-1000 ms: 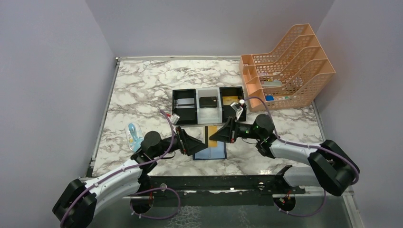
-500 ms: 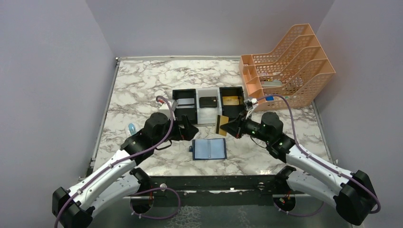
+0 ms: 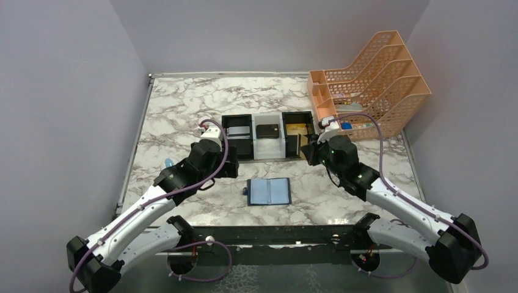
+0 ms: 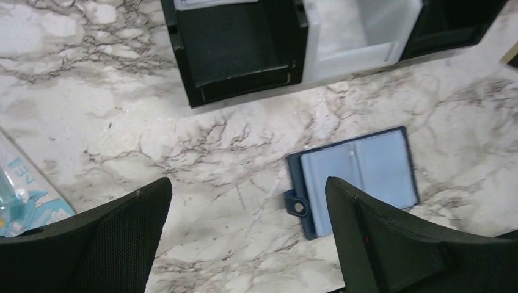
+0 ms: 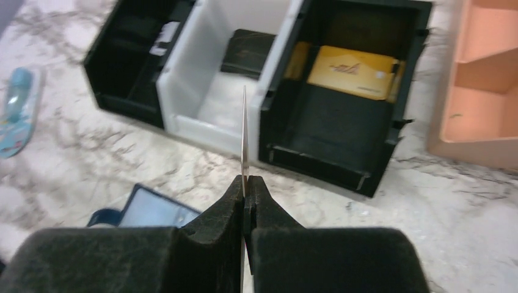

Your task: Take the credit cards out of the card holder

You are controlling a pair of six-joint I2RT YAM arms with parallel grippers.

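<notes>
On the marbled worktop [image 3: 177,116] the card holder [image 3: 269,191] is laid open, the left claw [image 4: 247,183] is spread wide above it, and a credit card [image 5: 244,134] is pinched by the right claw [image 5: 245,183].

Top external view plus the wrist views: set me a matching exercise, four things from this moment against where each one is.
Things
1. card holder
2. gold card lying flat
3. black card
4. card seen edge-on

Places
A. in the white tray
B. pinched in the shut right gripper
C. open on the table, in front of the trays
D. in the black tray beside the peach rack

Pairs: 1-C, 2-D, 3-A, 4-B.
</notes>
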